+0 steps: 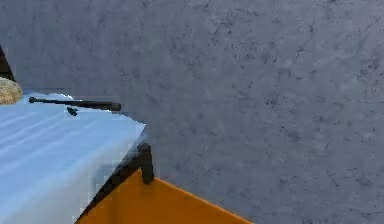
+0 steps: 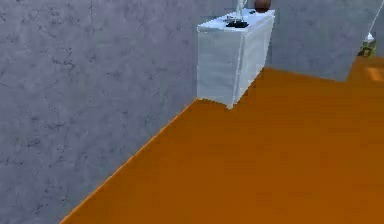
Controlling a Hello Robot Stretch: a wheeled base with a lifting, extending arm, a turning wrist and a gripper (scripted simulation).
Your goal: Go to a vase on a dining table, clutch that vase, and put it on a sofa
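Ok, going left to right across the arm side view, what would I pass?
Grey wall → white cabinet, with a small dark thing and then a brown round thing on its top → small pale thing at the right edge.

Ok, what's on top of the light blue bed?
On the bed lie a long dark rod, a small dark blob and a tan rounded thing. Anything beneath them is hidden.

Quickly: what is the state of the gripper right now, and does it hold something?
Gripper: cannot be told from these pictures.
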